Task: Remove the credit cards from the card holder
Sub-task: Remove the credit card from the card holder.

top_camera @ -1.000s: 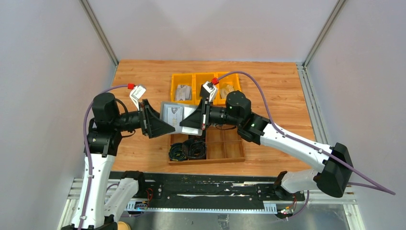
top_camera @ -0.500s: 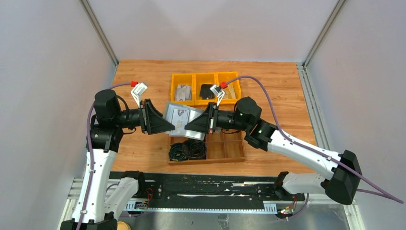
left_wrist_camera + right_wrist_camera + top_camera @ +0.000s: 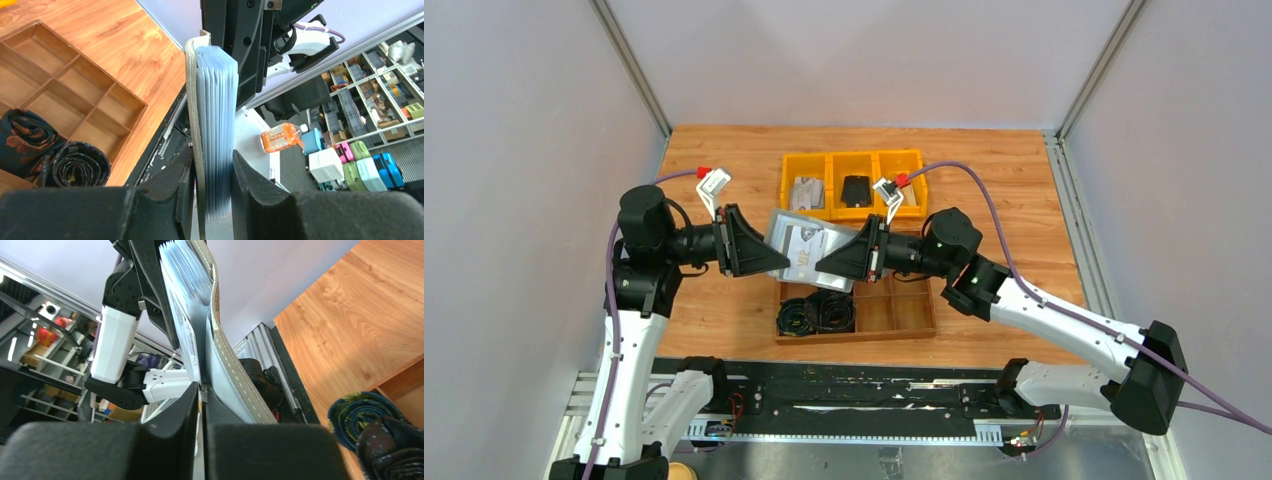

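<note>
The grey card holder point(image 3: 778, 228) hangs in the air between my two grippers, above the wooden tray. My left gripper point(image 3: 774, 262) is shut on it. In the left wrist view its grey cover point(image 3: 191, 100) and a thick stack of pale sleeves and cards point(image 3: 216, 100) stand edge-on between the left gripper's point(image 3: 212, 192) pads. My right gripper point(image 3: 823, 268) is shut on a thin white printed credit card point(image 3: 801, 252) that sticks out of the holder. The right wrist view shows that card point(image 3: 182, 342) pinched in the right gripper point(image 3: 202, 412), with the holder's stitched cover point(image 3: 226, 357) beside it.
Three yellow bins point(image 3: 809, 161) stand at the back; the middle one holds a black item point(image 3: 856, 190). A wooden divided tray point(image 3: 892, 312) lies below the grippers with dark rolled items point(image 3: 813, 314) in its left compartments, which also show in the left wrist view point(image 3: 75, 165).
My right gripper has drawn back to the right and toward the near edge, with the printed card following it. The holder has tilted; the left gripper has barely shifted.
</note>
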You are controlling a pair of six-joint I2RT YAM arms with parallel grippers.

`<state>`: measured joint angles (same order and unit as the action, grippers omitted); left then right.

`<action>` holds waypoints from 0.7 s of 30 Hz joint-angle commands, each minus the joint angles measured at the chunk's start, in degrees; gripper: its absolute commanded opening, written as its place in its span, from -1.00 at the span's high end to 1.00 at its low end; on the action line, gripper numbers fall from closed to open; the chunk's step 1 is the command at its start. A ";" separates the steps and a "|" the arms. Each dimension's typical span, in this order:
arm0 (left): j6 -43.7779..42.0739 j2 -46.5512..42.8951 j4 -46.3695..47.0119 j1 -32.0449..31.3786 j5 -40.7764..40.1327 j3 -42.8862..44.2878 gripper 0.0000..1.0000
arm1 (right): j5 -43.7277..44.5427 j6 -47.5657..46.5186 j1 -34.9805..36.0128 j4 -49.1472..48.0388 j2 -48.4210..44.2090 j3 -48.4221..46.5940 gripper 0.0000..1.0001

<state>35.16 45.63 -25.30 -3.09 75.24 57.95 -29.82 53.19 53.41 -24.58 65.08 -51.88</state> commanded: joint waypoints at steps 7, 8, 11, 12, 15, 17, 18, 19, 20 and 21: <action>5.44 -1.62 6.76 -0.25 -1.31 0.67 0.93 | -1.08 3.94 -0.85 -7.11 3.83 -2.35 0.25; 5.45 -1.71 6.78 -0.25 -1.28 0.60 0.94 | -1.13 4.42 -0.85 -7.41 4.03 -2.54 0.29; 5.31 -1.82 6.83 -0.25 -1.15 0.61 0.95 | -0.91 5.83 -1.21 -9.12 4.22 -2.34 0.56; 5.16 -1.82 6.83 -0.25 -1.12 0.61 0.95 | -0.94 6.24 -1.39 -9.90 4.05 -2.17 0.64; 4.77 -1.84 6.82 -0.25 -1.43 0.57 0.94 | -1.19 7.39 -2.53 -10.94 3.04 -0.89 0.85; 4.56 -1.71 6.58 -0.25 -1.57 0.53 0.94 | -1.06 7.67 -3.45 -10.93 1.67 0.44 0.95; 4.37 -1.68 6.50 -0.27 -1.87 0.58 0.94 | -0.91 7.79 -3.87 -11.01 0.92 1.25 1.00; 4.24 -1.59 6.42 -0.25 -1.98 0.62 0.94 | -0.69 7.73 -4.23 -10.97 0.14 2.11 1.00; 4.14 -1.54 6.49 -0.25 -2.28 0.63 0.95 | -0.59 7.79 -4.53 -10.94 -0.58 2.88 1.00; 3.99 -1.47 6.49 -0.25 -2.64 0.87 0.96 | -0.63 7.80 -4.80 -10.82 -1.17 3.67 1.00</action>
<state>39.42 44.77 -20.25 -3.38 71.57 57.95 -31.62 59.92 51.27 -33.34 67.53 -51.05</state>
